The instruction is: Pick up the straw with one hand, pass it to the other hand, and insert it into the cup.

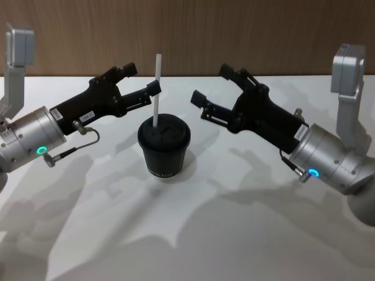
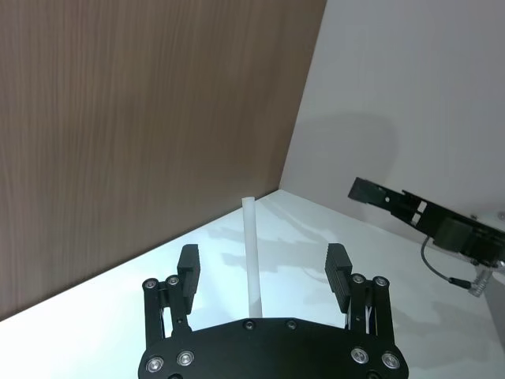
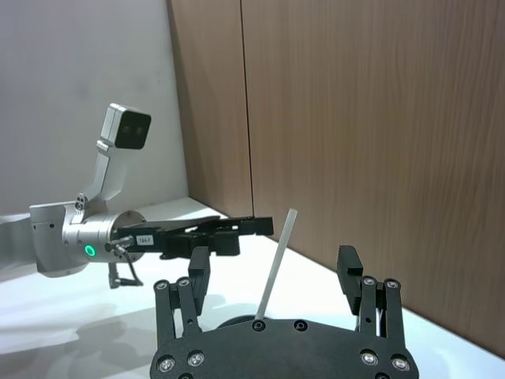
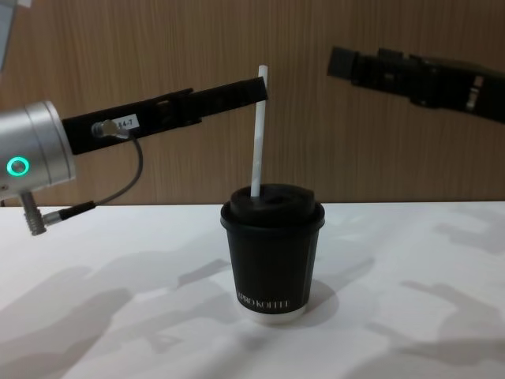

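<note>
The straw stands in the cup lid, between the left gripper's spread, non-touching fingers. The right gripper hangs beside it, fingers apart. A sideways retreat could knock the straw over.

The straw's lower end is hidden inside the cup's lid.

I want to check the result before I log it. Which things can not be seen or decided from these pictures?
- How deep the straw reaches: its lower end is hidden inside the cup by the black lid, in the head and chest views.
- The cup's small white lettering: too small to read with certainty in the chest view.
- Both arms: cut off by the frame edges in the head view, past the left gripper and the right gripper.
</note>
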